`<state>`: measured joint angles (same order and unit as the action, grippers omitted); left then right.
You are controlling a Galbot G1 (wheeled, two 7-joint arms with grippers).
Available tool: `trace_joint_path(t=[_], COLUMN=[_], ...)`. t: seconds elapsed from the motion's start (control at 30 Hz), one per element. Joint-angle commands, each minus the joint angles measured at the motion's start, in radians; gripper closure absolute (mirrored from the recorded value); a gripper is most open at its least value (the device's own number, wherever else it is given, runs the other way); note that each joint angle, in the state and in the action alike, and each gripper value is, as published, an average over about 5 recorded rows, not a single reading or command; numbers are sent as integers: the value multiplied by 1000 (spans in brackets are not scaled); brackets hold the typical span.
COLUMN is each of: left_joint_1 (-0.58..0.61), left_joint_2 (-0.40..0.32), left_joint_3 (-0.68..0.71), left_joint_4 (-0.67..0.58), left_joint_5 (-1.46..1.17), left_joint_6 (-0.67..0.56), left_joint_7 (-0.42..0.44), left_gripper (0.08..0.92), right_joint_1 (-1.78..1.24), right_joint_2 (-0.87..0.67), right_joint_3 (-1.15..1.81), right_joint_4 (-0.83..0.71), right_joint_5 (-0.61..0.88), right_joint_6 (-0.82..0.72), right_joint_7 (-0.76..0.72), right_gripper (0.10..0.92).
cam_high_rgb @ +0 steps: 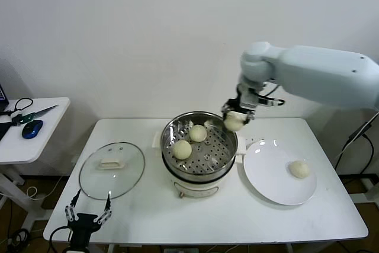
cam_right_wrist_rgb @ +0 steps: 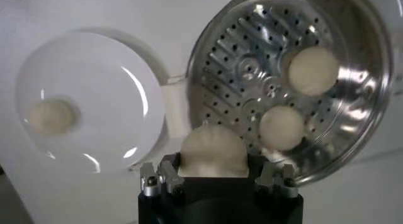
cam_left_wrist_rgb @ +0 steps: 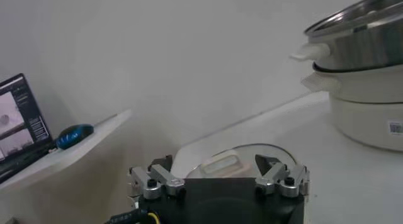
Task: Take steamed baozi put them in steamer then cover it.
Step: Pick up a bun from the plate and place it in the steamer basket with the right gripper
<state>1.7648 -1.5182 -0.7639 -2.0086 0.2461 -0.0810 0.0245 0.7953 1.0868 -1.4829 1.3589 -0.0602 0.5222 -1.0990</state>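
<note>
The steel steamer [cam_high_rgb: 222, 124] stands mid-table on its white base and holds two baozi [cam_high_rgb: 198, 133] [cam_high_rgb: 182, 149] on the perforated tray. My right gripper [cam_high_rgb: 235, 120] is shut on a third baozi [cam_high_rgb: 233, 123] and holds it above the steamer's far right rim. In the right wrist view that baozi [cam_right_wrist_rgb: 211, 151] sits between the jaws, over the rim of the tray [cam_right_wrist_rgb: 236, 61]. A fourth baozi [cam_high_rgb: 299, 169] lies on the white plate [cam_high_rgb: 266, 176]. My left gripper [cam_high_rgb: 87, 214] is open and empty at the table's front left, just before the glass lid [cam_high_rgb: 112, 170].
The glass lid lies flat on the table left of the steamer and shows in the left wrist view [cam_left_wrist_rgb: 233, 161]. A side table [cam_high_rgb: 35, 140] at the far left carries a blue mouse [cam_high_rgb: 31, 128], scissors and a laptop [cam_left_wrist_rgb: 19, 124].
</note>
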Motion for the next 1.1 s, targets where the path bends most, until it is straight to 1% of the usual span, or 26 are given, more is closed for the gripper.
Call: trace_joint_path(t=[0.03, 0.3, 0.83, 1.03, 1.1], left_joint_1=[1, 1, -10, -18, -18], left_joint_2=[3, 1, -2, -1, 0], left_joint_3=[-5, -9, -4, 0, 0], left_joint_4=[1, 2, 8, 9, 8], left_joint_5=[-6, -15, -14, -12, -11], left_joint_6=[1, 7, 10, 13, 13], left_joint_7=[-1, -1, 0, 2, 2], left_gripper=[177, 177, 177, 177, 177], right_joint_1=[-117, -184, -196, -183, -172], right_joint_2=[201, 223, 211, 206, 198], right_joint_3=[30, 9, -6, 0, 3], right_joint_4=[-2, 8, 16, 9, 11], right_joint_5=[-35, -37, -2, 5, 3], right_joint_6=[41, 36, 10, 10, 15], right_joint_7=[-4, -8, -13, -17, -19], right_gripper=[326, 321, 315, 219, 207])
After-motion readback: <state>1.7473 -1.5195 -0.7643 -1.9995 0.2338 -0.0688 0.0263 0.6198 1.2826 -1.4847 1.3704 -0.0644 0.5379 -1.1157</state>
